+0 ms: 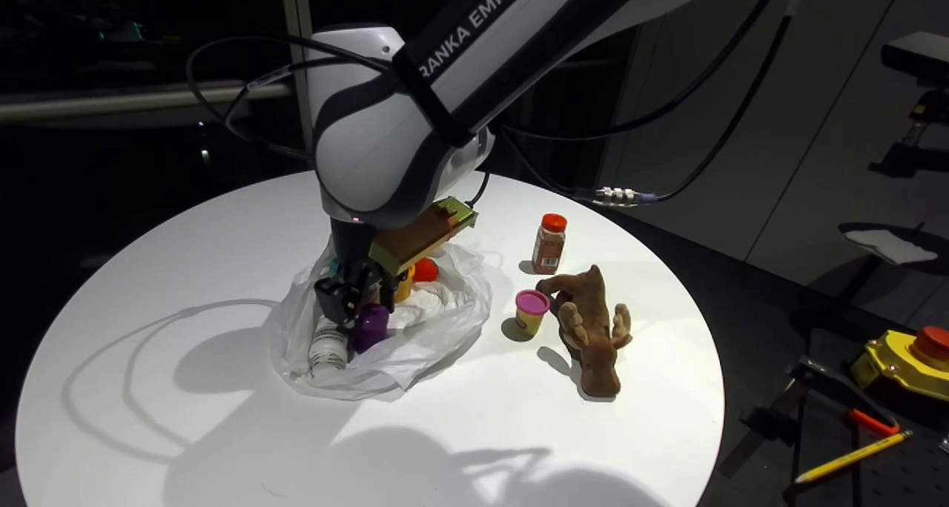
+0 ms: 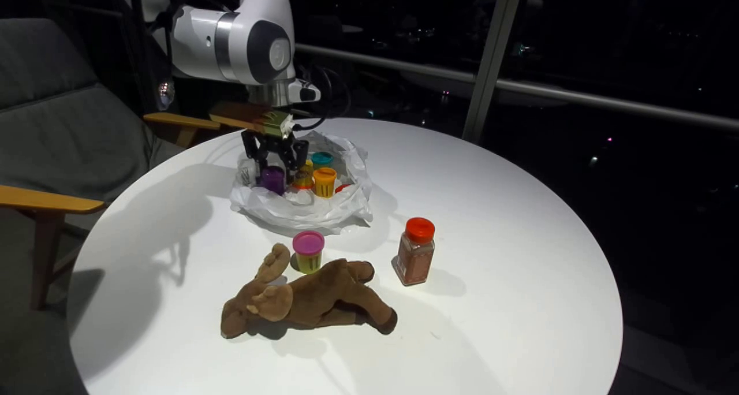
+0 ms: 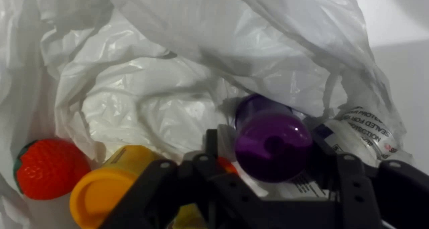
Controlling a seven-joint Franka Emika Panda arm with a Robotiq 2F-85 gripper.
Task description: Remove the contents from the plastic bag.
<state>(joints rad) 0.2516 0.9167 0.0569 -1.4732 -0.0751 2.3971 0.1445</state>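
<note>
The whitish plastic bag (image 1: 437, 344) lies spread around its contents. My gripper (image 2: 277, 173) points down into it, one finger on each side of a purple container (image 3: 273, 138). The fingers are partly apart; firm contact cannot be made out. Beside the container are a white bottle with printed text (image 3: 362, 135), an orange cup (image 3: 104, 188), a red strawberry-like item (image 3: 52, 168), a teal-lidded cup (image 2: 321, 159) and a yellowish cup (image 2: 303, 177). Outside the bag on the table are a brown plush moose (image 2: 323, 297), a pink-lidded cup (image 2: 309, 250) and a red-capped jar (image 2: 415, 253).
All of this stands on a round white table (image 1: 222, 433). The arm's cable (image 1: 215, 47) loops above the table. A chair with wooden armrests (image 2: 52, 198) stands close to the table's edge. A red emergency button on a yellow box (image 1: 908, 362) is off the table.
</note>
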